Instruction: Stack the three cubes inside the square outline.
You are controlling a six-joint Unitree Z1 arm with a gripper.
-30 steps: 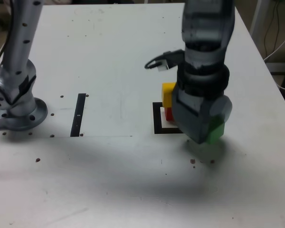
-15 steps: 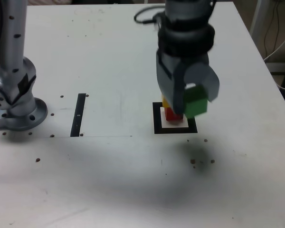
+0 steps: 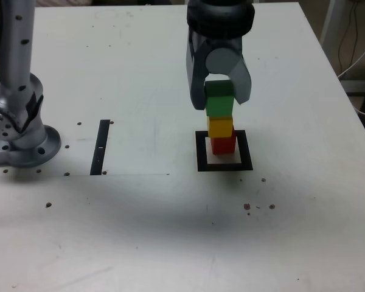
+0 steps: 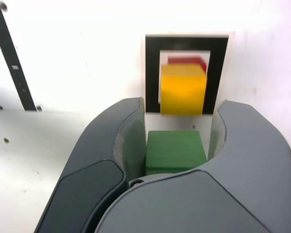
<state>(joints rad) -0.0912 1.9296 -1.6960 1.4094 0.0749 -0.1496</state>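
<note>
A robotics lab bench: a white table (image 3: 140,73) with screw holes carries a bolted-down metal arm base (image 3: 21,143), taped marks, and cables (image 3: 353,55) hang beside it.

White table (image 3: 140,73): square outline (image 3: 201,152), black strip (image 3: 101,146), arm base (image 3: 24,143).

The pincer (image 3: 219,97) is travelling from the bench surface at the exterior view's right of the square outline (image 3: 224,165), up and toward that view's left, carrying the green cube (image 3: 219,101) along with it. It is now hanging higher than the yellow cube (image 3: 220,126) and short of it, on the exterior camera's side, with a clear gap between the green cube and the yellow one. The wrist is rolling too, and the yellow and red cube (image 3: 222,144), half hidden behind the arm earlier, are now showing fully.
</note>
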